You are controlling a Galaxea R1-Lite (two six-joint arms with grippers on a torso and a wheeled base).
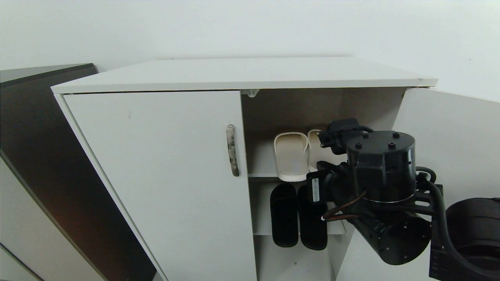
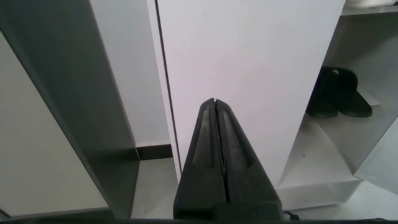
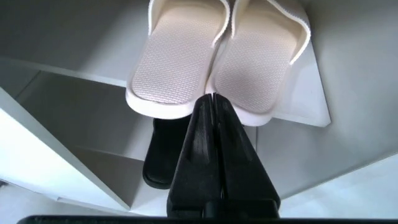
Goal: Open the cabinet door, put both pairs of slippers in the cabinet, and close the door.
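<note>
The white cabinet has its right door swung open. A pair of white slippers lies on the upper shelf, toes inward, heels over the shelf edge. Below it, a pair of black slippers rests on the lower shelf. My right arm is in front of the open side. My right gripper is shut and holds nothing, its tips at the heels of the white slippers, between the two. My left gripper is shut and holds nothing, low down, pointing at the closed left door.
The left door carries a metal handle at its inner edge. A dark panel stands to the cabinet's left. The bottom compartment under the black slippers holds nothing. A white wall rises behind.
</note>
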